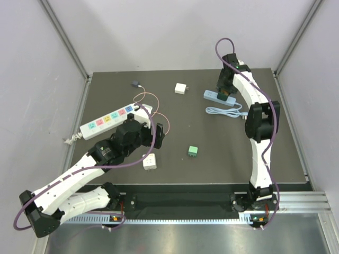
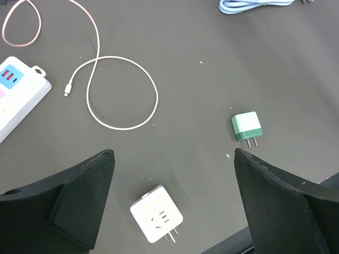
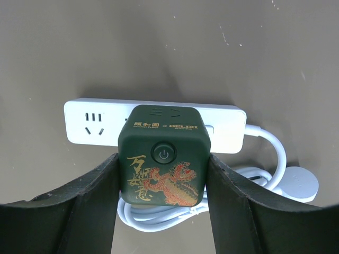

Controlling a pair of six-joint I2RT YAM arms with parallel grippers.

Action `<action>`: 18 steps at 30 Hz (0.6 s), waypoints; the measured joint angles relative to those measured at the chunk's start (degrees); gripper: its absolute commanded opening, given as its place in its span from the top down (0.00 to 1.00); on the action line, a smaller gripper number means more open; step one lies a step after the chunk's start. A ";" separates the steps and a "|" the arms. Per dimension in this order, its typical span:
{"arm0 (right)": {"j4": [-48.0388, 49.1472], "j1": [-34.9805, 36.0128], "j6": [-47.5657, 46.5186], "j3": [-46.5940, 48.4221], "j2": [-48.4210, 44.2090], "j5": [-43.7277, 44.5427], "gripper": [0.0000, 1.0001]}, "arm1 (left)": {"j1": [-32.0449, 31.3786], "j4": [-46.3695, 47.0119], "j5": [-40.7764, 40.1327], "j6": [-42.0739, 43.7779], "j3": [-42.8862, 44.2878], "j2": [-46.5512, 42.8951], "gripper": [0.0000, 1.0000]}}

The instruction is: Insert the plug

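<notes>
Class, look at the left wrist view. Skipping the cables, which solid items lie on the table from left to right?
white power strip → white plug → green plug

The dark green cube [image 3: 164, 174] carries a red-and-gold dragon with gold lettering (black button [image 3: 163, 154] at its centre). The strip [image 3: 95, 123] is white; the small charger [image 2: 247, 127] mint green and white; the cable [image 2: 122, 90] pale pink.

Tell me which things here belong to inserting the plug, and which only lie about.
For the job: dark green cube plug, held by the right gripper; white power strip beneath it.
Lying about: green adapter, white adapter, pink cable, long switched strip, second white adapter, small grey plug.
</notes>
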 measured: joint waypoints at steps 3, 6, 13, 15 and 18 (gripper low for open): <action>-0.26 0.00 0.02 0.50 0.37 0.07 1.00 | 0.00 0.02 0.00 0.00 0.00 0.00 0.01; -0.42 0.02 0.13 1.53 1.07 0.42 1.00 | 0.00 0.02 0.00 0.00 0.00 0.00 0.01; -0.11 0.96 0.15 1.33 1.14 2.60 1.00 | 0.00 0.02 0.00 0.02 0.00 -0.15 0.01; 1.16 1.60 0.04 0.22 0.94 4.09 1.00 | 0.00 0.02 0.00 0.04 0.00 -0.37 0.01; 4.76 2.56 -0.07 -4.15 0.22 6.21 1.00 | 0.00 0.02 0.00 0.04 -0.02 -0.46 0.01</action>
